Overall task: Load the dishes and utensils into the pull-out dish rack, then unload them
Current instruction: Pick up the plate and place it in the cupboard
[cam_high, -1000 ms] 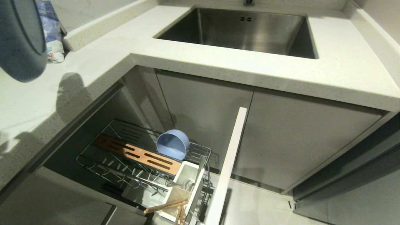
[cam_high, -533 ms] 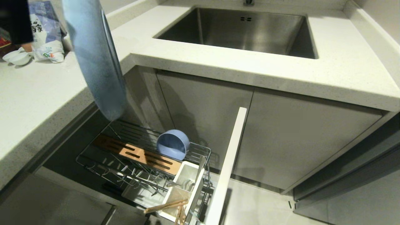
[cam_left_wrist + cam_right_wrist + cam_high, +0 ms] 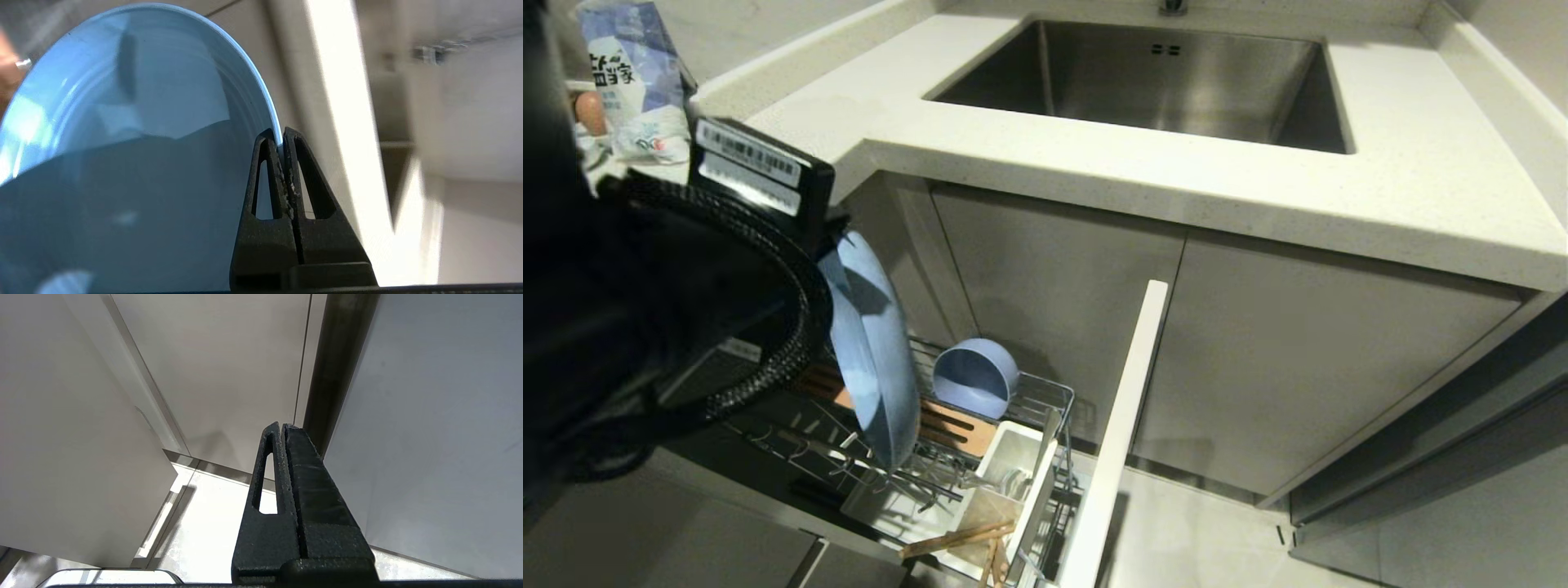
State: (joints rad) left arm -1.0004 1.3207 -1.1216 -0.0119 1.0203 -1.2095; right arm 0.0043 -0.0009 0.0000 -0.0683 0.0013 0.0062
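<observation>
Pull-out dish rack [image 3: 1045, 392] drawn out of the lower cabinet beneath the counter [image 3: 1339, 212], white panel front [image 3: 1123, 416] edge-on toward the right. Inside the wire basket: one pale-blue bowl [image 3: 974, 378] lying on its side at the far end, mouth turned toward the near side; one slotted wooden strip [image 3: 947, 425], partly hidden; rows of upright prongs [image 3: 882, 474] below it. At the near end, one white caddy [image 3: 1001, 490] with several chopsticks [image 3: 960, 537] leaning out over its rim; something metallic inside it too, too indistinct to name.

One pale-blue plate [image 3: 870, 343] held on edge, almost vertical, above the prongs, lower rim close to the wires; contact not discernible. Left gripper [image 3: 281, 141] clamped on the plate's rim, both fingers pressed tight against the thin edge in the left wrist view. Left arm filling the head view's left side.

Right gripper [image 3: 282, 426] closed with nothing between the fingers, hanging beside plain cabinet fronts above the floor.

One steel sink [image 3: 1160, 82] set in the counter. One printed bag [image 3: 633, 82] at the far left of the counter.
</observation>
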